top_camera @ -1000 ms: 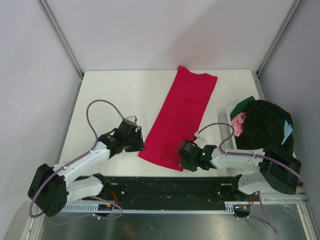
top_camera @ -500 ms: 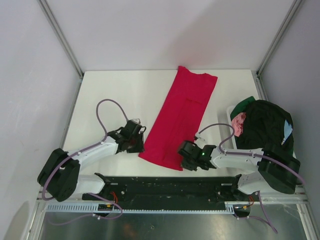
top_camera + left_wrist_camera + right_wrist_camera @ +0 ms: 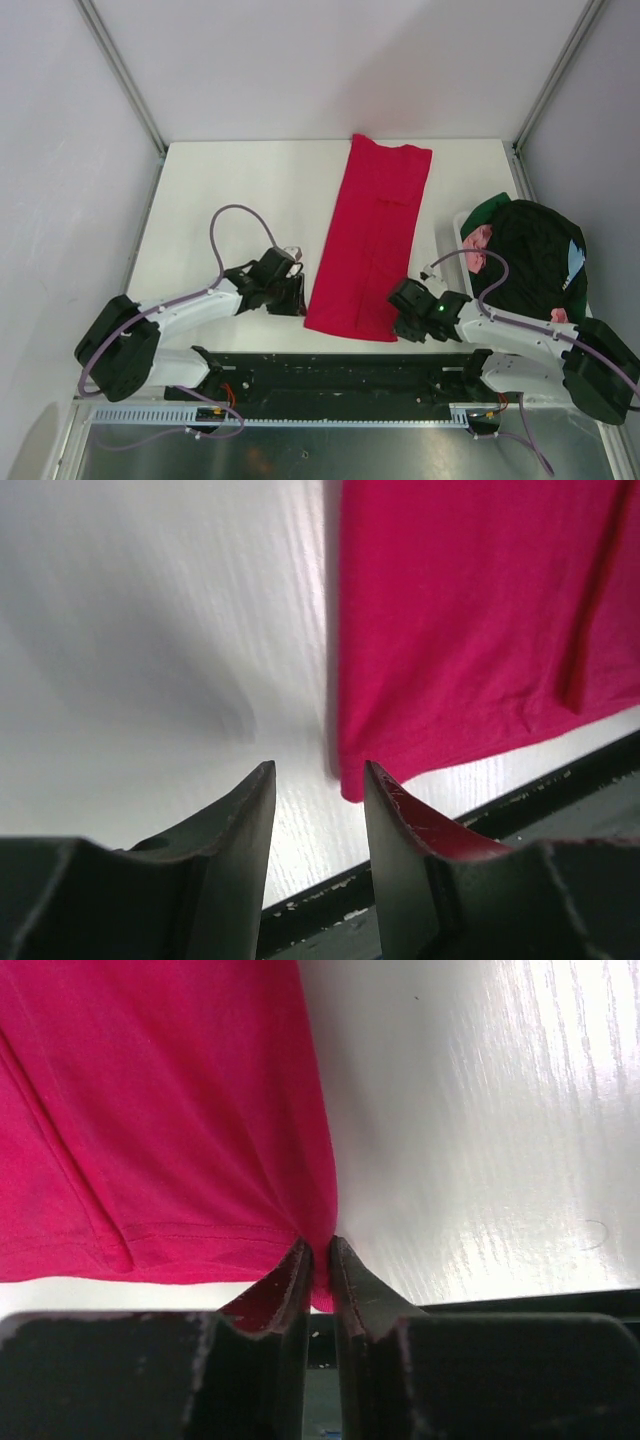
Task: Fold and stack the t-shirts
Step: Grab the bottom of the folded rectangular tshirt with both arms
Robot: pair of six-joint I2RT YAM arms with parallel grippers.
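the long crimson cotton t-shirt (image 3: 368,235), folded lengthwise into a narrow strip, lies flat on the white table (image 3: 230,180), running from the far edge down to the near edge. it looks light, thin and limp, so it will likely sag and drag if lifted from one point. the double-stitched hem corners at the near end seem the best holds, taken together so the strip folds over evenly. the right gripper (image 3: 318,1245) has its jaws pinched tight on the near right hem corner. the left gripper (image 3: 318,770) stands with jaws apart and holds nothing, the near left corner just ahead of its tips. well to the right sits a heap of dark green and black garments (image 3: 530,250).
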